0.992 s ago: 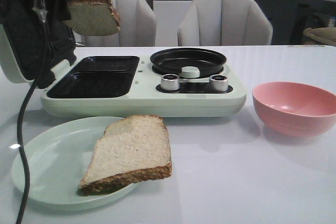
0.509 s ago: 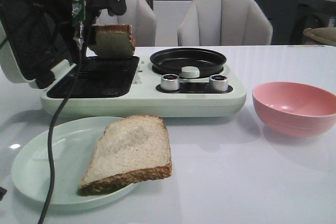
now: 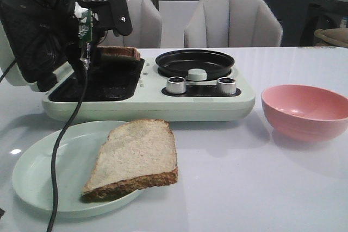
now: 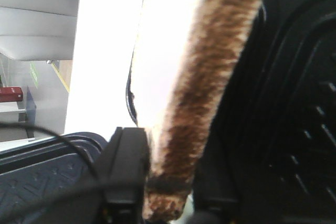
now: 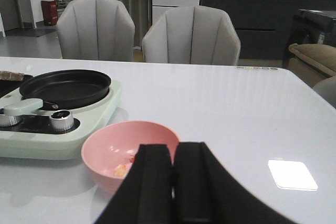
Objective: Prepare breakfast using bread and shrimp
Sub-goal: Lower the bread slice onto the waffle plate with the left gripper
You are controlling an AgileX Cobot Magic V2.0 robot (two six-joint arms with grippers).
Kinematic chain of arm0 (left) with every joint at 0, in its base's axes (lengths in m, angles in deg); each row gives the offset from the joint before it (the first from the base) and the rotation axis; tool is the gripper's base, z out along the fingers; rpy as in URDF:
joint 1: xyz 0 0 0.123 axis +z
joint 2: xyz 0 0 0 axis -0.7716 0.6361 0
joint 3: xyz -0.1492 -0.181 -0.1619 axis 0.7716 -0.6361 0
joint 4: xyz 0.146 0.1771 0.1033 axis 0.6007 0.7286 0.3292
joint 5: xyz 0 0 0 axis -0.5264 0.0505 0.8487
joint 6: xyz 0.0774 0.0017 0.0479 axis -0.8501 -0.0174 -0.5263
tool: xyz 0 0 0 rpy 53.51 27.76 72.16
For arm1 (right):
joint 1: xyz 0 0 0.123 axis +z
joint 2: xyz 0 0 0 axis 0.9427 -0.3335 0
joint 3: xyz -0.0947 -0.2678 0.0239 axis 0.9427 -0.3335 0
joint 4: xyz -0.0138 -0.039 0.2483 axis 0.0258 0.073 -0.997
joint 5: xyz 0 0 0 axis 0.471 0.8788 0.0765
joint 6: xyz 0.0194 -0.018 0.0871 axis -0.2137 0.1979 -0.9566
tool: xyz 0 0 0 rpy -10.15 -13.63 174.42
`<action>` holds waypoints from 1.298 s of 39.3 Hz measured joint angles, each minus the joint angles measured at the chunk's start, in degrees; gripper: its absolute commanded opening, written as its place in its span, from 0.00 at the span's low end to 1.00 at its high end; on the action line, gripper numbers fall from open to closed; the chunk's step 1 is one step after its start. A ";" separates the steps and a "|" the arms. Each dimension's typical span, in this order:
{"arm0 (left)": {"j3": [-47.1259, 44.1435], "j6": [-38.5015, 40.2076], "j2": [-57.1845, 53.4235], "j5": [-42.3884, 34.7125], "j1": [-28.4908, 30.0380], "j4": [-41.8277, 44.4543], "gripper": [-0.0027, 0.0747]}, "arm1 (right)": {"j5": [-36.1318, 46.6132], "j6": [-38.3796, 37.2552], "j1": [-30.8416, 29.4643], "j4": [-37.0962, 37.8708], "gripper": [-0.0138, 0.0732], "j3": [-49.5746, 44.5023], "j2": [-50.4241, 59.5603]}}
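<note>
Bread slice [image 4: 191, 93] fills the left wrist view, its brown crust clamped between the two black fingers of the left hand [image 4: 168, 182]; the slice's far end is washed out by glare and cut off by the frame. In the front view this left hand [image 3: 89, 42] sits low over the rear grill well of a pale green breakfast maker [image 3: 149, 88], largely buried behind a dark arm and a hanging black cable [image 3: 68, 134], so only the slice's crust edge [image 3: 118, 52] shows above the well. The maker's raised lid [image 3: 24, 42] is cut off at the frame's left edge.

Right hand [image 5: 173, 182] hangs with its fingers pressed together, gripping nothing, just in front of a pink bowl [image 5: 105, 148]. Its fingers hide part of the bowl; a few small pinkish shrimp [image 5: 122, 169] show inside, hard to make out.

A second bread slice [image 3: 136, 158] lies on a pale green plate [image 3: 43, 169] on the white counter [image 3: 244, 188], overhanging the rim. A round black pan [image 3: 194, 62] sits on the maker behind two silver knobs [image 3: 175, 85].
</note>
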 measured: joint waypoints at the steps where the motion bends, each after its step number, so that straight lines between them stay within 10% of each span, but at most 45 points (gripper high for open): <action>1: -0.13 0.00 0.00 0.00 0.00 0.00 0.65 | 0.00 0.00 0.00 0.00 0.33 0.00 0.00; 18: -0.67 0.34 1.26 3.70 0.46 -1.69 0.72 | 0.00 0.00 0.00 0.00 0.33 0.00 0.00; 51: -0.74 -7.99 -4.45 8.47 -0.03 -32.17 0.72 | 0.00 0.00 0.00 0.00 0.33 0.00 0.00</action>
